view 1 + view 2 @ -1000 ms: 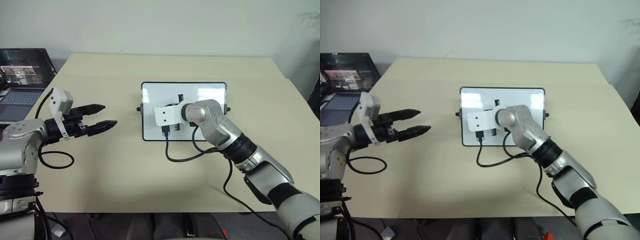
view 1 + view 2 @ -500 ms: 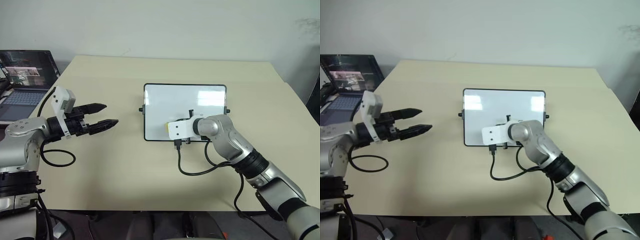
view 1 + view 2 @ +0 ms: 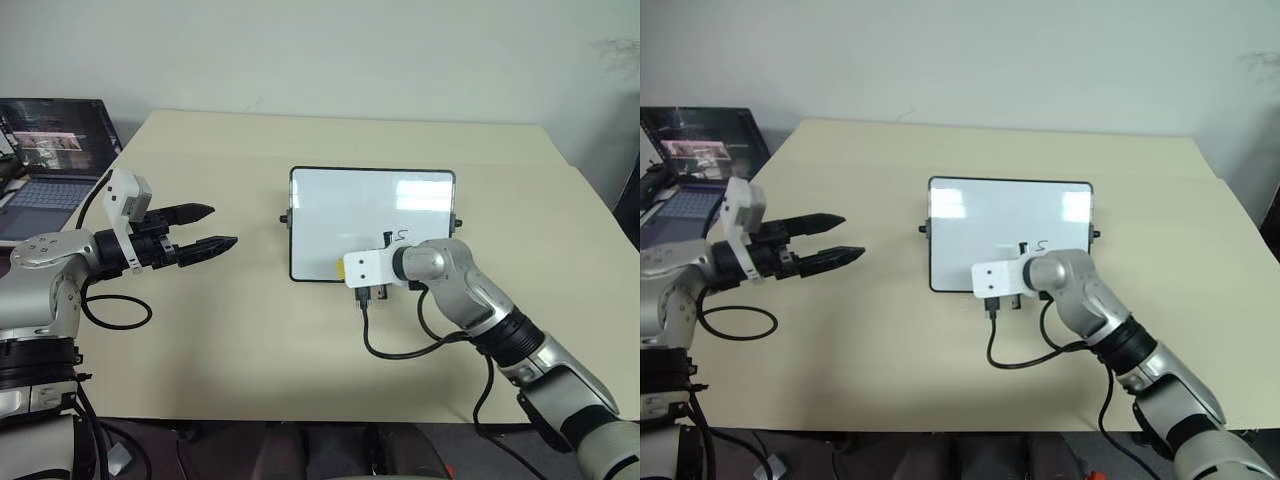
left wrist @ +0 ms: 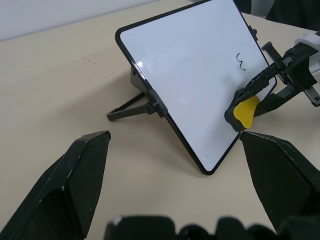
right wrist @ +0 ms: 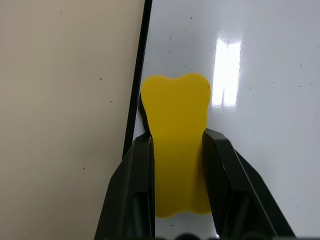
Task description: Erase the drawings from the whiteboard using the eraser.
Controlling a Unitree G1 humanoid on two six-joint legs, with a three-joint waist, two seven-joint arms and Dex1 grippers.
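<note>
eraser: small bright yellow block (image 5: 175,145), pinched between the two black fingers of the right gripper (image 4: 250,107), squeezed in at the waist, tip sticking out past the fingertips.
right gripper state: clamped tight on the eraser, no slack visible.
eraser position: tip at the bottom strip of the board face, just inside the dark frame edge; looks like it's touching the surface, can't confirm pressure.
whiteboard: small glossy white rectangular board with thin dark frame (image 3: 330,215), propped tilted on a kickstand, mid-table.
drawings: one small black marker squiggle (image 4: 240,62) left on the board, lower right area in the head views (image 3: 1041,245). Rest of the face reads clean.
key relation: squiggle lies up the board and toward the robot's right from the eraser tip, near but not touching. Next stroke probably needs to go that way.
nearer arm: right, already on the board.
left gripper: (image 3: 205,229) fingers spread apart, holding nothing, hovering over the beige table (image 3: 250,340) well left of the board.
progress: judging mostly done, one mark to go.
</note>
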